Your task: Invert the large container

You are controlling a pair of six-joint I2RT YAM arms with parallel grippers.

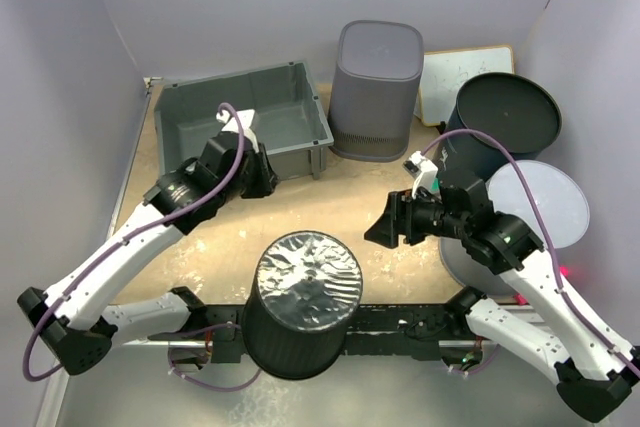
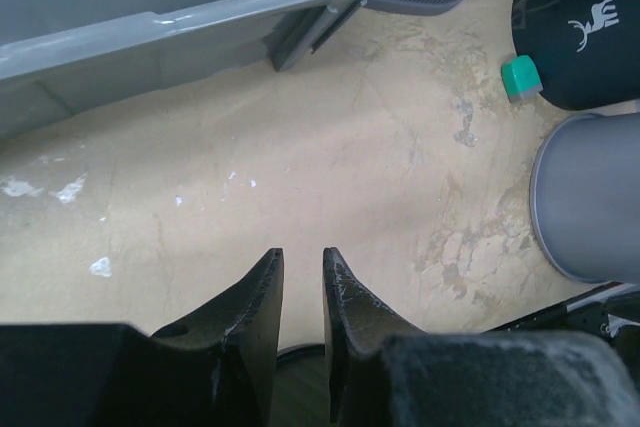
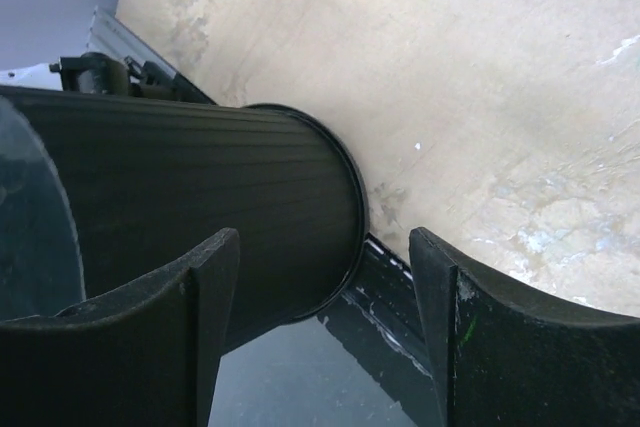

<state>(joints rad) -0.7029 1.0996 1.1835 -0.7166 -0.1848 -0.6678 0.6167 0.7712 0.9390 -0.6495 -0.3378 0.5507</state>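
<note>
The large container (image 1: 300,299) is a black ribbed bin standing at the near edge between the arm bases. Its silvery base faces up and its rim rests on the table. The right wrist view shows its side and rim (image 3: 200,197). My right gripper (image 1: 382,228) is open and empty, just right of the bin and above its rim; it also shows in the right wrist view (image 3: 325,237). My left gripper (image 1: 260,177) hovers by the grey tub, away from the bin. Its jaws (image 2: 301,252) stand a narrow gap apart with nothing between them.
A grey rectangular tub (image 1: 240,112) sits at the back left. A grey ribbed bin (image 1: 378,87) stands at the back centre, with a whiteboard (image 1: 468,75) to its right. A dark round container (image 1: 505,112) and a pale grey one (image 1: 545,202) stand at the right, under the right arm.
</note>
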